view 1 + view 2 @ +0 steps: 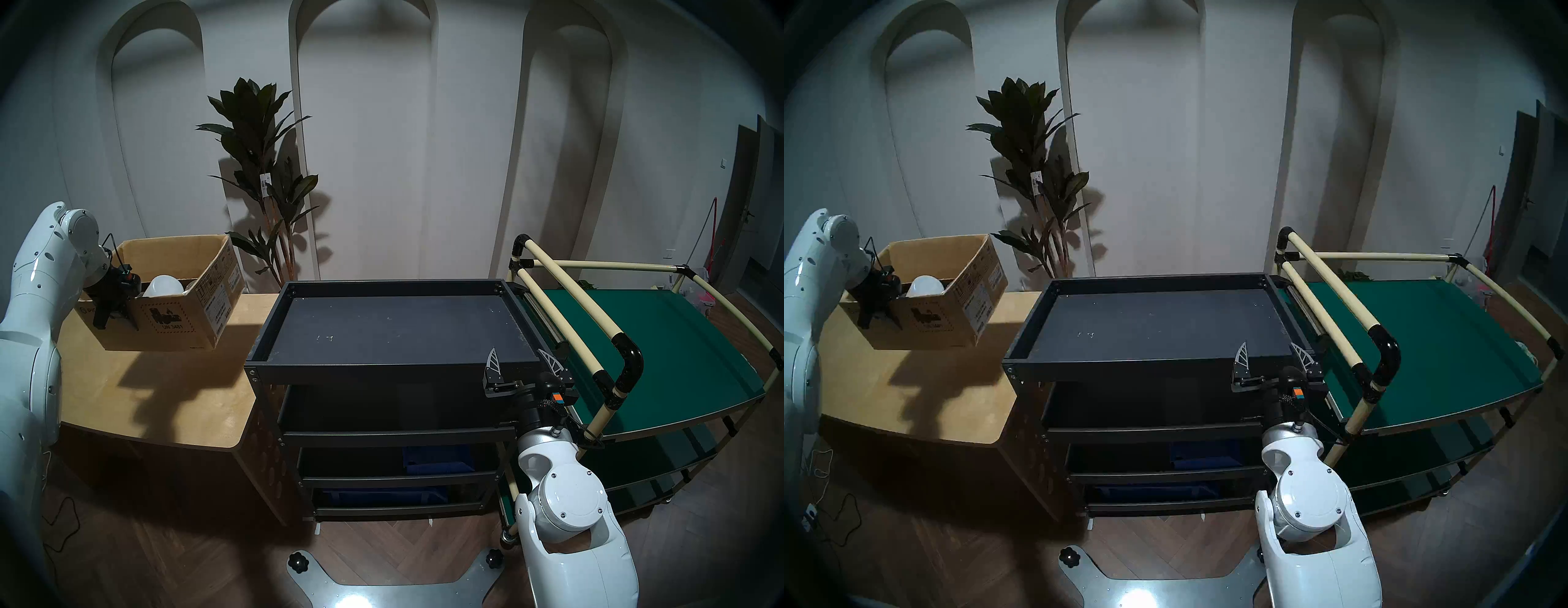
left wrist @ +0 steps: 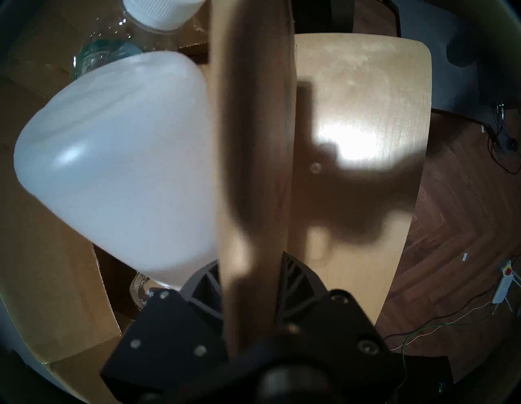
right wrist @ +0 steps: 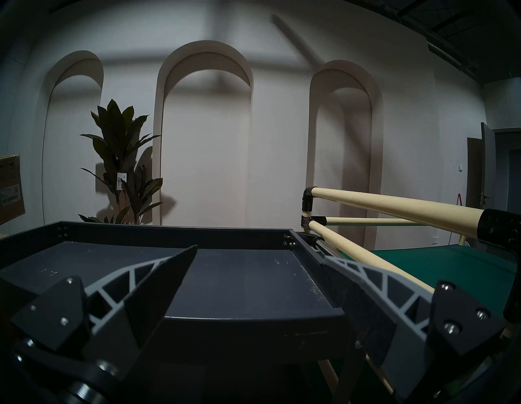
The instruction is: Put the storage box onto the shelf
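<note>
Dim arched white wall (image 1: 382, 148) behind, potted plant (image 1: 259, 170) in front of it; light wooden table (image 1: 169, 395) at the robot's left with the storage box (image 1: 169, 322) held in the air above it, near wall reading only "UN 3481", other print too small, contents half hidden apart from a white jug (image 2: 118, 169). Left gripper (image 1: 115, 316) clamped over that near wall, one finger inside, one outside. Right gripper (image 3: 259, 270) spread apart, holding nothing, at the near right corner of the shelf (image 1: 466, 365), top tray bare, green rack (image 1: 657, 339) just beside.
</note>
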Controlling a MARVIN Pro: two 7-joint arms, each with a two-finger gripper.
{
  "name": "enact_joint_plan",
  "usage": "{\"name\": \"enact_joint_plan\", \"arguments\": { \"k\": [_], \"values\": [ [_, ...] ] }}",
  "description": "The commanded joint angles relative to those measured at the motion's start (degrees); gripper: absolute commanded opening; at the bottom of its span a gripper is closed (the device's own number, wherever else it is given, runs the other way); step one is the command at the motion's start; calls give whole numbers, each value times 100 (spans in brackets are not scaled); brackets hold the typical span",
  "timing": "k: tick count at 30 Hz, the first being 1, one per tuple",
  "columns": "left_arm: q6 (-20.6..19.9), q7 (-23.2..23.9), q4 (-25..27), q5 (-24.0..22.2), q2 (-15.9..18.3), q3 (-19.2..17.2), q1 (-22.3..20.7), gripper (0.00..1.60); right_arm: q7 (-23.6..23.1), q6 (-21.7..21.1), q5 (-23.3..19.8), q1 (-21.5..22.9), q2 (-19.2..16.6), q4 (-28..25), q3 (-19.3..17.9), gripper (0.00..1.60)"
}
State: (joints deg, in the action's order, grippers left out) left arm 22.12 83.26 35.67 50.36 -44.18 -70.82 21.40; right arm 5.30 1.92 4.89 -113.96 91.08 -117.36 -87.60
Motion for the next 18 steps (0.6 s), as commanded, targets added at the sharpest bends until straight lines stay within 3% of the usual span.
{"name": "enact_joint_plan", "arguments": {
  "k": [1, 18],
  "values": [
    [-49, 174, 155, -181, -184, 32, -562, 0, 7, 35, -10, 12, 8, -131, -5, 160],
    [-410, 174, 178, -631, -790, 380, -1040, 0, 5, 31, -5, 27, 7, -101, -4, 160]
  ]
}}
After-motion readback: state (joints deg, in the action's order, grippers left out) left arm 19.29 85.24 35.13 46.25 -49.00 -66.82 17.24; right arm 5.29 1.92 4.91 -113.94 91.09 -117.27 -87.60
